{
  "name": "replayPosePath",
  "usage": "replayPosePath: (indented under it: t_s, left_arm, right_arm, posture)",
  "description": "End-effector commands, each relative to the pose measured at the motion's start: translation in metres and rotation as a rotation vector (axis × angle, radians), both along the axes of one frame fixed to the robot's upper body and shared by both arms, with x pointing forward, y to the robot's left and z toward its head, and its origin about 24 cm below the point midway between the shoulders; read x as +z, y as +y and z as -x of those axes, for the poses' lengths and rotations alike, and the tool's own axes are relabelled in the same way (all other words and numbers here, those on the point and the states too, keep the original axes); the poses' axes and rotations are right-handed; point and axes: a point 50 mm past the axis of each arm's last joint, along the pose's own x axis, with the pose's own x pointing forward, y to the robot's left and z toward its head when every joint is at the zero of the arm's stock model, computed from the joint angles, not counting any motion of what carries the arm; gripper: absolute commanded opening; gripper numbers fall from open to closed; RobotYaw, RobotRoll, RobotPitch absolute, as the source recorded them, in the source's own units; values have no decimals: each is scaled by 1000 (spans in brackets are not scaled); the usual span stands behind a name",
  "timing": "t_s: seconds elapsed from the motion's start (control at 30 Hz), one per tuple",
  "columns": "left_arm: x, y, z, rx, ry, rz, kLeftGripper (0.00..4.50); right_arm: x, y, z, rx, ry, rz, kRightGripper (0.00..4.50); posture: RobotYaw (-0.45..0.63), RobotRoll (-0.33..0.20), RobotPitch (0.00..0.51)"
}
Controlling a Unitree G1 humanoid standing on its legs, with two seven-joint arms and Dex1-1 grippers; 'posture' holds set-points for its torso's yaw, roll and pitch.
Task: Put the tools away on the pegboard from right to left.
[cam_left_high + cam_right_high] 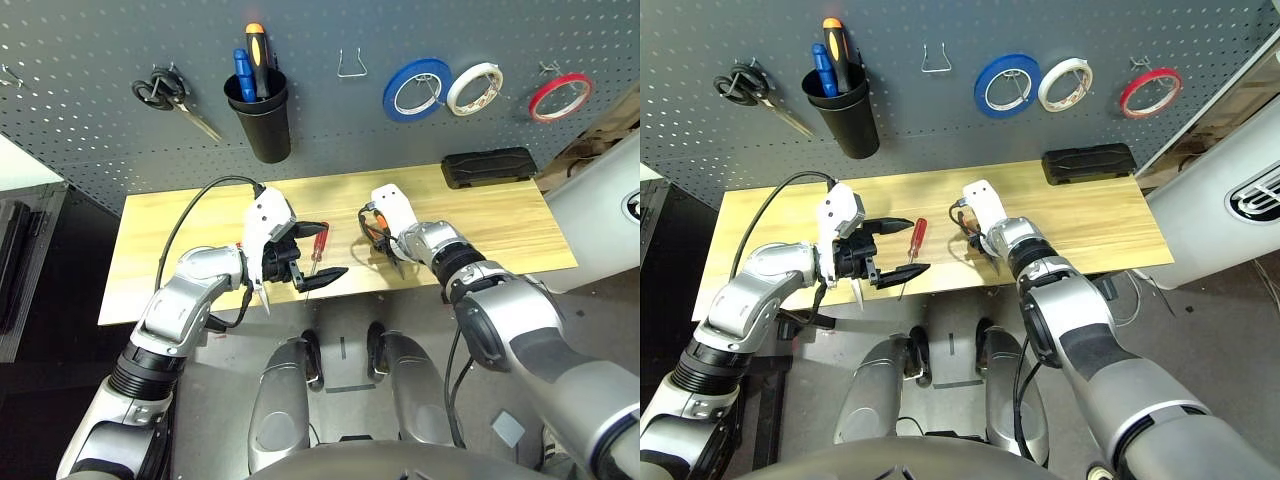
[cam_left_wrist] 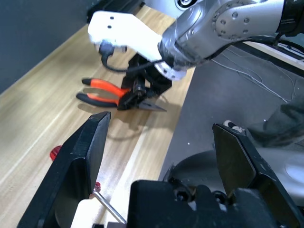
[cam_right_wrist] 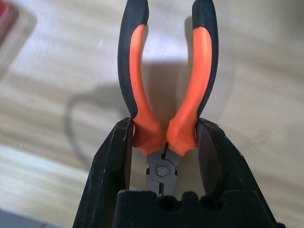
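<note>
The orange-and-black-handled pliers [image 3: 166, 95] are just above the wooden table [image 1: 500, 225] near its front edge, and the right gripper [image 3: 164, 137] has its two black fingers pressed against the orange grips just above the pivot, one on each side, so it is clamped on the tool. The pliers look to be just lifted off the wood. Just beside them lies the slim red-handled screwdriver [image 1: 317, 240], and beyond that the left gripper [image 1: 305, 265] hovers over the table's front edge with its fingers spread wide and nothing between them. Up on the pegboard [image 1: 90, 90] the thin red tape ring [image 1: 560, 97] already hangs at the far right, so the pliers seem to be next, probably for the bare hook [image 1: 352, 66].

The hold sits close to the pivot, so the long handles could swing or slip out during the lift. The curved grips may also slide between the smooth fingers.

The pliers' nose is mostly hidden behind the gripper body, and how far the handles are off the wood cannot be told for sure
</note>
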Motion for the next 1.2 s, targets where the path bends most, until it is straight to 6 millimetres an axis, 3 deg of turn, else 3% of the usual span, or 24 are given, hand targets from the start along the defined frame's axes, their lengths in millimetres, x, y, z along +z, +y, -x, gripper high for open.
replayPosePath:
  t_s: [0.03,0.43,0.63,0.93,1.2]
  left_arm:
    - [6,0,3,-13,-43,38,4500]
    - [42,17,8,-32,-130,71,4500]
    - [56,23,6,16,-194,116,4500]
    - [68,25,9,48,-261,183,4500]
    - [75,31,15,69,-286,183,4500]
  right_arm:
    - [9,-9,6,104,-33,-59,2059]
    - [101,-35,40,377,-399,-217,2059]
    - [140,-36,40,415,-589,-296,2059]
    - [180,-18,29,397,-845,-439,2059]
    - [201,7,18,341,-1136,-422,2059]
  posture:
    - [-10,0,224]
    - [-34,0,217]
    - [-27,0,204]
    - [-13,0,190]
    - [13,0,182]
